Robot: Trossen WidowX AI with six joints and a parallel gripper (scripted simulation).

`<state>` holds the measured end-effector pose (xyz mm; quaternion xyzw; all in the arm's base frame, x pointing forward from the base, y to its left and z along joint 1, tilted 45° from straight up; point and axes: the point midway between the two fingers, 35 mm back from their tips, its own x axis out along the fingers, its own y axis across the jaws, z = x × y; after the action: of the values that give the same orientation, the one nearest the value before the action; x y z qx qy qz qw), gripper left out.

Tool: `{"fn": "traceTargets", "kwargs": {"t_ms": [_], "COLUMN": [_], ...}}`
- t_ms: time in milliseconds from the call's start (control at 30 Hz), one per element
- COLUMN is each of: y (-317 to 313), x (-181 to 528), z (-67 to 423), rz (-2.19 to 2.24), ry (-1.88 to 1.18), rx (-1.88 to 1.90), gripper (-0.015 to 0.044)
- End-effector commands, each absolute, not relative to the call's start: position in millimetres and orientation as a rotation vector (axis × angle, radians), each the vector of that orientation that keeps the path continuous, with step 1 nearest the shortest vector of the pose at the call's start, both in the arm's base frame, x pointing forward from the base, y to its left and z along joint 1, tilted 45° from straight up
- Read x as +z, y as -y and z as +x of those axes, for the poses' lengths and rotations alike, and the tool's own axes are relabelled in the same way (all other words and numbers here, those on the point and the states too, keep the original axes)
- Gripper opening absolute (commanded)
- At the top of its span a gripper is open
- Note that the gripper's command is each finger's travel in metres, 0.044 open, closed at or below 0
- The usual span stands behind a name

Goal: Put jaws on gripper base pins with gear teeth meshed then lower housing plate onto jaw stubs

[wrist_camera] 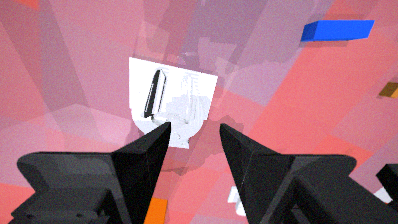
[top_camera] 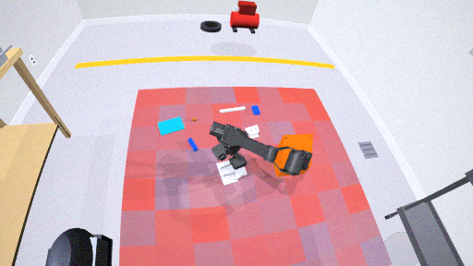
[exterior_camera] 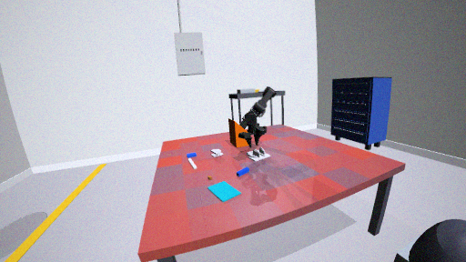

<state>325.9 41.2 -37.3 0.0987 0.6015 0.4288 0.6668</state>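
Note:
The white gripper base [top_camera: 226,180] [exterior_camera: 258,159] [wrist_camera: 137,77] lies flat on the table. Two white jaws stand on it side by side, one at the left [wrist_camera: 162,92] and one at the right [wrist_camera: 189,100] in the wrist view. The pale right jaw blends with the base; whether the gear teeth mesh cannot be told. My gripper [top_camera: 229,157] [exterior_camera: 253,145] [wrist_camera: 195,126] is open and empty above the base, toward its rounded end. A white piece, apparently the housing plate [top_camera: 252,131] [exterior_camera: 217,153], lies apart from the base on the table.
An orange wedge [top_camera: 302,142] [exterior_camera: 234,135] stands beside the arm. A blue block [top_camera: 193,144] [exterior_camera: 243,172] [wrist_camera: 342,30], another blue block [top_camera: 256,110] [exterior_camera: 191,155], a white bar [top_camera: 232,110] [exterior_camera: 192,164], a cyan plate [top_camera: 171,126] [exterior_camera: 224,191] and a small brown piece [top_camera: 194,119] [exterior_camera: 209,177] lie around.

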Motion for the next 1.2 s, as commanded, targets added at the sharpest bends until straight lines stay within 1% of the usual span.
{"fn": "traceTargets", "kwargs": {"t_ms": [0,167,200,700,1167], "y": [-36,-11,-6,57,109], "x": [-43,-57,-60,-99,-131], "z": [324,321,320,295,259], "rz": [0.252,0.354,0.374,0.614,0.929], "ry": [-1.385,-1.46,-1.474,-1.633,-1.757], "rx": [0.936,0.815,0.791,0.457,0.11], "gripper": [0.0303,0.0434,0.044,0.044,0.044]}}
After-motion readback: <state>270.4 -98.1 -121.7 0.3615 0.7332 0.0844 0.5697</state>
